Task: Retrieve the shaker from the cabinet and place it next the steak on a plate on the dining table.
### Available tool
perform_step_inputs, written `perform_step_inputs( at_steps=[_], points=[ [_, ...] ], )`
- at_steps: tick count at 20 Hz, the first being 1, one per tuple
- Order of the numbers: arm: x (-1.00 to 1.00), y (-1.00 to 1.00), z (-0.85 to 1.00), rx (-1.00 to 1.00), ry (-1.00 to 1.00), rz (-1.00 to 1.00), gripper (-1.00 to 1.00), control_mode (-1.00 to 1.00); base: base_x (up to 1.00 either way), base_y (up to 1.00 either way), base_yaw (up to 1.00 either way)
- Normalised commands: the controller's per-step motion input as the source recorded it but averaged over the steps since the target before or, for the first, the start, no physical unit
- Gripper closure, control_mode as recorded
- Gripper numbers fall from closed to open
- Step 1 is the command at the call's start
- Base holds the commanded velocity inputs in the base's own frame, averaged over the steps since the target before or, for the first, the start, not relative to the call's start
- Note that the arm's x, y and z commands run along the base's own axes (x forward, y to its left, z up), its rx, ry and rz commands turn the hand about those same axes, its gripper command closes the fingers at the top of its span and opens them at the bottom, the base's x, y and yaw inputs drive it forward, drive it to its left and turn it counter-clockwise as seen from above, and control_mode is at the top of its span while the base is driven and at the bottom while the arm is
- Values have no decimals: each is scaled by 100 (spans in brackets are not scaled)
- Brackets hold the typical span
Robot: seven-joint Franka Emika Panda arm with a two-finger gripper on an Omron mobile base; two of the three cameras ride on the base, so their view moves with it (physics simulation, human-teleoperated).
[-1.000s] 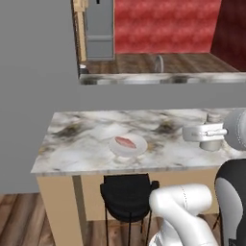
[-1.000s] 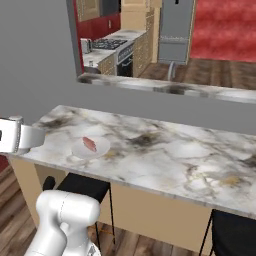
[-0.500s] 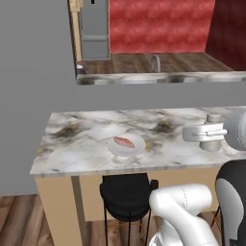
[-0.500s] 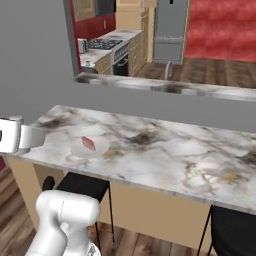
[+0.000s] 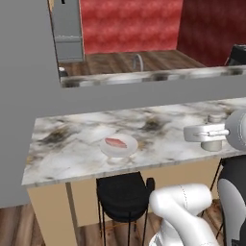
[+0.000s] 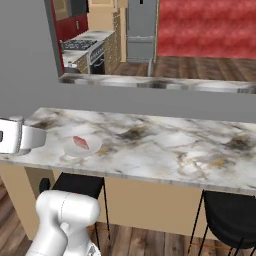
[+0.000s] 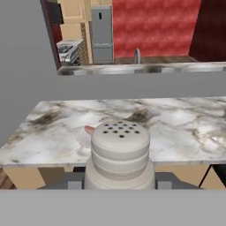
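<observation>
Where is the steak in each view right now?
Left base view: steak lies on the plate, left of centre on the dining table.
Right base view: steak, on the table's left part.
Hand view: a sliver beside the shaker.
Shared landmark: faucet.

The long white-and-grey marble dining table (image 5: 77,139) lies bare around the round white plate (image 5: 118,146), which carries a small pinkish-red steak (image 5: 115,142). Open marble stretches right of the plate. A grey wall (image 5: 144,93) rises behind the far edge; black stools (image 5: 122,192) sit below.
</observation>
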Motion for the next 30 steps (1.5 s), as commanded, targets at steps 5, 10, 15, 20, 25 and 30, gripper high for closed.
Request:
perform_step_inputs(
  at_steps=[5, 10, 15, 20, 25, 30],
  points=[
    [0, 0, 0, 0, 0, 0, 100, 100, 42, 1, -24],
    [60, -15, -4, 0, 3, 2, 100, -100, 32, -3, -1],
    [89, -31, -17, 0, 0, 20, 100, -100, 0, 0, 0],
    [44, -20, -32, 0, -10, 39, 100, -100, 0, 0, 0],
    [21, -2, -50, -1, -22, 40, 100, -100, 0, 0, 0],
    [25, 0, -54, -5, -15, 39, 100, -100, 0, 0, 0]
  ],
)
